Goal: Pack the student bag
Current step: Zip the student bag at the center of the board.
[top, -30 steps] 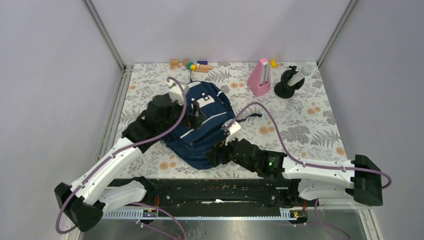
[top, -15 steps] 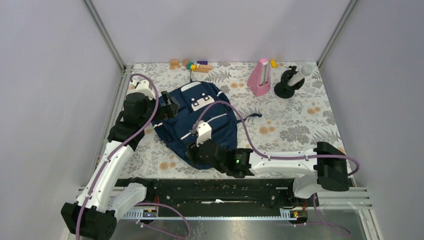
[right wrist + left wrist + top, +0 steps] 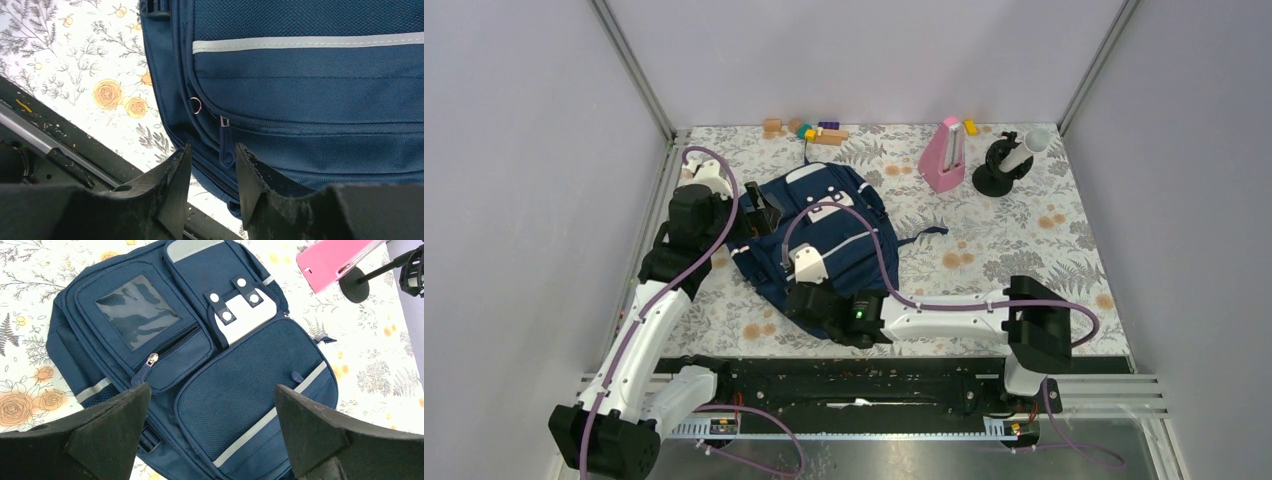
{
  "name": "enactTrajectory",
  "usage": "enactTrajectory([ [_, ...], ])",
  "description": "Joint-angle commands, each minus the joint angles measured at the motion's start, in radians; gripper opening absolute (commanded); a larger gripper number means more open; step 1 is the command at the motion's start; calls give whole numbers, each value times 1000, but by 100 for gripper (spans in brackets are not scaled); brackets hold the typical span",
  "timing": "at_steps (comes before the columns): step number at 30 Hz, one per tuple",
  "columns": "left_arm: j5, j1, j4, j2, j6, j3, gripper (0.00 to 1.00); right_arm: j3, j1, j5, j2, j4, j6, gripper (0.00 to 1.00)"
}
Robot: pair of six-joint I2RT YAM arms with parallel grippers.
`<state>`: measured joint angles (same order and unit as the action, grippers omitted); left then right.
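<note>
Loosely, the navy fabric backpack's (image 3: 250,385) zip pull (image 3: 226,142) is flanked by the half-open right gripper (image 3: 213,150), the left gripper (image 3: 212,386) spread empty.

The student bag (image 3: 250,390) is matt navy woven cloth, with fine mesh on the front pocket. Its window (image 3: 136,310), at 10 o'clock, is glossy clear plastic. The zipper slider (image 3: 224,121) and the small ring (image 3: 195,104) are shiny metal. The flowered table cover (image 3: 75,60) looks smooth.

I count one student bag (image 3: 844,262), one pink wedge (image 3: 944,155), one black stand (image 3: 997,178), several small blocks (image 3: 816,131), my left pincer (image 3: 212,390) and right pincer (image 3: 212,150).
</note>
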<state>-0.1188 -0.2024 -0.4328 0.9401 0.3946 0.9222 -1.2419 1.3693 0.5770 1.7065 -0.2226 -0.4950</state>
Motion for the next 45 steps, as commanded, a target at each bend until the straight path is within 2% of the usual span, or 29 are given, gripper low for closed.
enactTrajectory([
  [1, -33, 8, 45, 2, 12, -5, 99, -79, 5, 86, 42, -89, -41, 44],
  [8, -42, 9, 49, 1, 12, -7, 99, -115, 5, 141, 92, -131, -40, 41],
  [15, -44, 11, 51, -1, 12, -9, 99, -148, 5, 123, 141, -124, -20, 40],
  [19, -43, 11, 52, -3, 12, -11, 99, -150, 6, 155, 152, -129, -31, 25],
  [27, -52, 11, 54, -4, 13, -18, 99, -142, -13, 204, 150, -182, -69, 8],
  [29, -52, 11, 54, -6, 17, -24, 99, -134, -21, 189, 144, -181, -66, 0],
  [38, -66, 11, 47, -43, 86, -125, 98, 26, -54, 21, 21, 38, -28, 0],
  [45, -167, 10, 177, -110, 268, -349, 86, 138, -73, -71, -65, 184, -26, 0],
])
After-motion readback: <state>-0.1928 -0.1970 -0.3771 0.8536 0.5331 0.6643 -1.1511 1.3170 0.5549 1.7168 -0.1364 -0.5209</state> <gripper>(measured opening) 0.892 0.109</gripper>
